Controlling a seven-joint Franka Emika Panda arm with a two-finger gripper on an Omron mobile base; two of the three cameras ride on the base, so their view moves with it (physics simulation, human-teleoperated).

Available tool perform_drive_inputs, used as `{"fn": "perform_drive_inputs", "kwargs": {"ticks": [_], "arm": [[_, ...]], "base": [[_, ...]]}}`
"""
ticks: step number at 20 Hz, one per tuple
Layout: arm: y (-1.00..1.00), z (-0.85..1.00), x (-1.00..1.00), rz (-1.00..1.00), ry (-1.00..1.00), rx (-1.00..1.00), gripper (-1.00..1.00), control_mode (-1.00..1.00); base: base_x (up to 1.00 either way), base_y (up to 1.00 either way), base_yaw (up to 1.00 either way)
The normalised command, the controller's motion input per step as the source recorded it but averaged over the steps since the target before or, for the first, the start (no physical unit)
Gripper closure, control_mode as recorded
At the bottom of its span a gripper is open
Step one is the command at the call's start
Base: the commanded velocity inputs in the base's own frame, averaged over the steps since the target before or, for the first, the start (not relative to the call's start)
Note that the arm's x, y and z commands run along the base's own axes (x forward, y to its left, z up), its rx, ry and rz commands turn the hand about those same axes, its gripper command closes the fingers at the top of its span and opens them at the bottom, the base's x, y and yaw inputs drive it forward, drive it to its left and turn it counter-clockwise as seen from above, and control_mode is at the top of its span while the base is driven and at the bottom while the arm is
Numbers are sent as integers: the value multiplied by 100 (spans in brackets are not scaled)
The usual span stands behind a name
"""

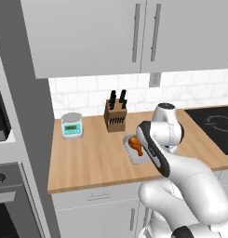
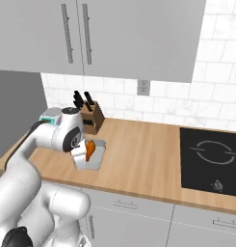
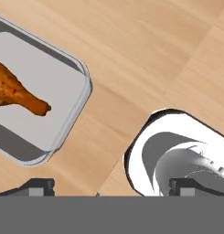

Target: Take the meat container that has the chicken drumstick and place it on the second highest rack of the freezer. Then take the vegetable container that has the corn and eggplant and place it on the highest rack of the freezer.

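The meat container [image 3: 49, 91] is a shallow grey tray on the wooden counter, holding the orange-brown chicken drumstick [image 3: 15, 91]. It also shows as the meat container [image 1: 134, 155] beside my arm and as the meat container [image 2: 96, 157] with the chicken drumstick [image 2: 89, 149] in it. My gripper [image 3: 112, 187] hangs open above bare counter, just off the tray's rounded corner. Its fingertips [image 3: 38, 186] stand wide apart with nothing between them. The corn, the eggplant and the freezer with its racks are out of view.
A knife block [image 1: 116, 115] stands against the tiled wall behind the tray, and a small kitchen scale [image 1: 71, 124] sits to its left. A black cooktop [image 2: 211, 157] lies to the right. Wall cabinets [image 1: 134, 32] hang overhead, and an oven [image 1: 3, 200] sits at the far left.
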Motion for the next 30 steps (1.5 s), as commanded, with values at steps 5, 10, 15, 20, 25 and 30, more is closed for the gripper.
{"fn": "perform_drive_inputs", "kwargs": {"ticks": [5,10,15,20,25,30], "arm": [[0,-50,35,5,-16,0,-100,-100],[0,-39,18,2,-11,0,-100,-100],[5,-33,2,0,4,0,-100,-100],[7,-25,37,0,8,0,-100,-100],[0,-7,42,0,7,0,-100,-100],[0,-16,22,0,0,0,-100,-100]], "base": [[0,0,0],[0,0,0],[0,0,0],[0,0,0],[0,0,0],[0,0,0]]}}
